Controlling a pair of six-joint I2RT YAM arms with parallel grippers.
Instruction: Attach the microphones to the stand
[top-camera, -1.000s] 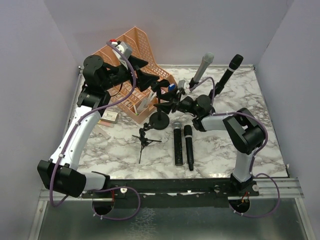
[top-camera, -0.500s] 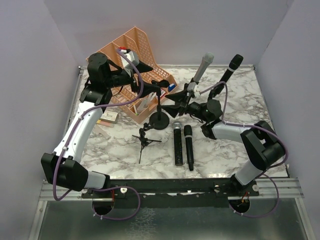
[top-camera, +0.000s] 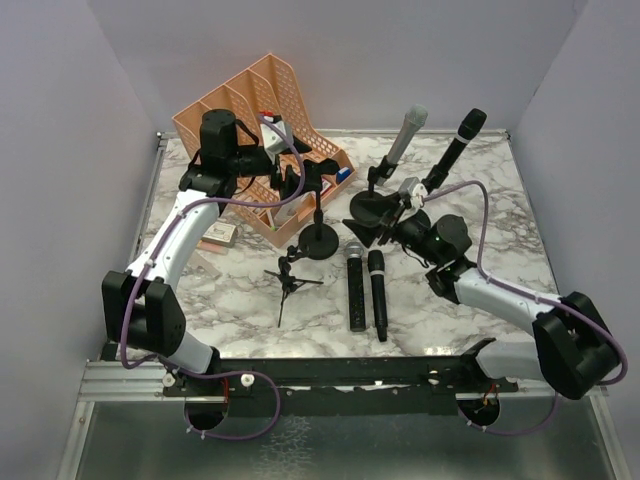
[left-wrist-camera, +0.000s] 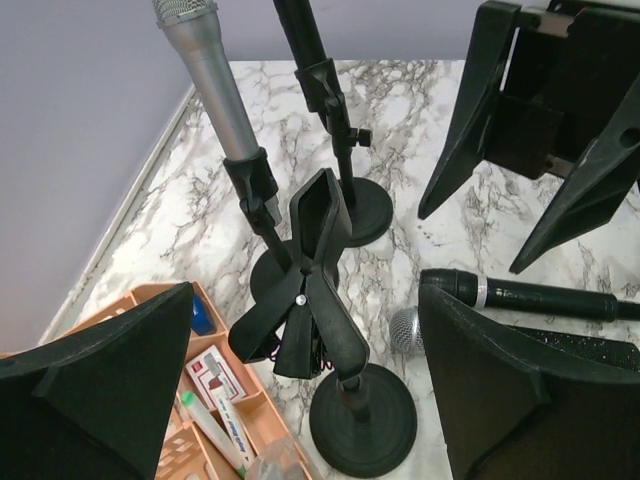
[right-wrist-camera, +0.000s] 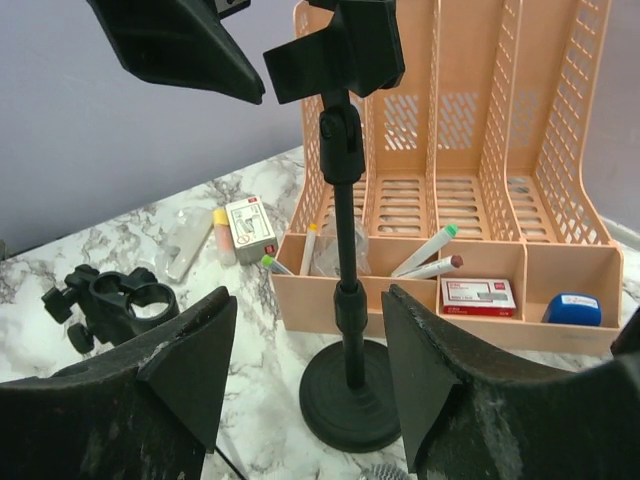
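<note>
A silver-grey microphone (top-camera: 408, 128) and a black microphone (top-camera: 462, 135) stand clipped upright in two stands at the back. A silver-grille microphone (top-camera: 355, 285) and a black microphone (top-camera: 377, 292) lie side by side on the table. A third stand (top-camera: 320, 240) holds an empty black clip (left-wrist-camera: 312, 265). My left gripper (top-camera: 297, 186) is open and empty, its jaws either side of that clip (left-wrist-camera: 307, 300). My right gripper (top-camera: 358, 228) is open and empty, facing the stand's pole (right-wrist-camera: 345, 250) from the right, apart from it (right-wrist-camera: 308, 300).
An orange desk organizer (top-camera: 250, 95) with pens and small boxes stands behind the empty stand. A small black tripod (top-camera: 290, 280) lies left of the lying microphones. A small box (top-camera: 222, 233) lies at the left. Walls close in the table on three sides.
My left gripper has come down to the empty clip. My right gripper has drawn back a little to the right of the stand, and its arm has stretched out low to the right.
</note>
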